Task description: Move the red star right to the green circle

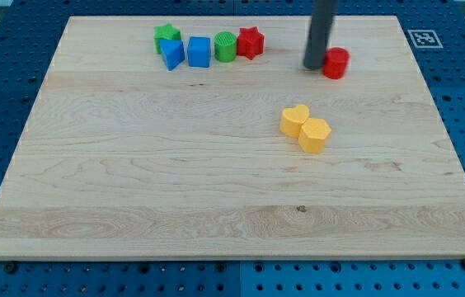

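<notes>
The red star [251, 42] lies near the view's top, touching the right side of the green circle [225, 46]. My tip [313, 66] rests on the board to the right of the star, well apart from it, and right against the left side of a red cylinder [336, 63].
A blue cube [199, 52], a blue block [172, 55] and a green star [166, 35] line up left of the green circle. Two yellow blocks [295, 120] [315, 134] sit touching near the board's middle. The wooden board [133, 190] lies on a blue pegboard.
</notes>
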### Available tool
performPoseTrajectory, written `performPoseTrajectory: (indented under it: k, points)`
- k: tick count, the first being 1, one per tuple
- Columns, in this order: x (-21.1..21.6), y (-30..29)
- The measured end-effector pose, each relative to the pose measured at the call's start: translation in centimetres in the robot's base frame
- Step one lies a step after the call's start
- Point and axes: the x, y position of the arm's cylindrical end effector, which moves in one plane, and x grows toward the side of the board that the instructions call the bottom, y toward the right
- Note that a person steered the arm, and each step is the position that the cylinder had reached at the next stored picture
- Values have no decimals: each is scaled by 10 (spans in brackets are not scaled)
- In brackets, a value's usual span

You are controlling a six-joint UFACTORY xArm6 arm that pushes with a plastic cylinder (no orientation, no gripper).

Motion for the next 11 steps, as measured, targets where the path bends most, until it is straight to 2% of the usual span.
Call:
performPoseTrajectory:
  k: [1,3,4,5,6,9,11]
  points:
    - [2,23]
    - [-47,6]
    - [-74,-16]
    - [-88,-82]
    - [-88,-155]
    - [-42,-179]
    - [-31,-157]
